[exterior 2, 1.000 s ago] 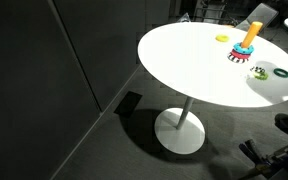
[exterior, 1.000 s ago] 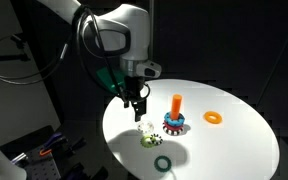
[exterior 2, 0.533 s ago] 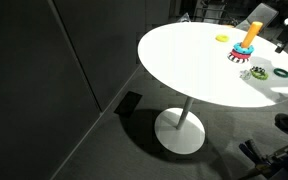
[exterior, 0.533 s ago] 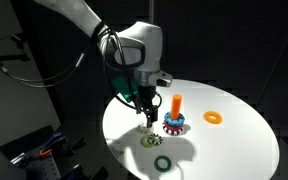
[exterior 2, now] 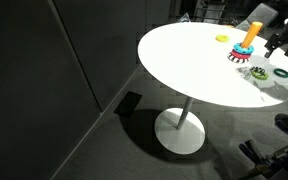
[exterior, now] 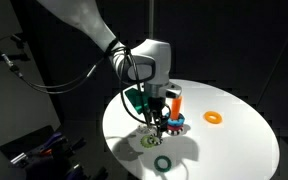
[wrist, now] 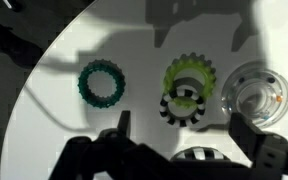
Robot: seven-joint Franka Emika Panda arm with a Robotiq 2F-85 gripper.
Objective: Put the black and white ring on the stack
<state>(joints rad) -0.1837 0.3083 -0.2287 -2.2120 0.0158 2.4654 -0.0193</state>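
In the wrist view the black and white ring (wrist: 185, 104) lies flat on the white table, overlapping the near edge of the yellow-green ring (wrist: 189, 72). My gripper (wrist: 184, 135) is open and empty, its two fingers spread to either side just below that ring. In an exterior view the gripper (exterior: 156, 123) hangs low over the loose rings, beside the stack (exterior: 176, 116), an orange peg with blue and red rings at its base. The stack (exterior 2: 247, 46) and the black and white ring (exterior 2: 257, 71) also show in an exterior view.
A dark green ring (wrist: 99, 83) lies apart from the pair, near the table's edge (exterior: 163, 163). A flat orange ring (exterior: 213, 117) lies beyond the stack. A pale glassy round thing (wrist: 256, 92) sits beside the yellow-green ring. The round white table (exterior 2: 184, 60) drops off all around.
My gripper has moved across the table toward the stack and come down lower, from beside the loose rings to right over them. The rings have not moved.
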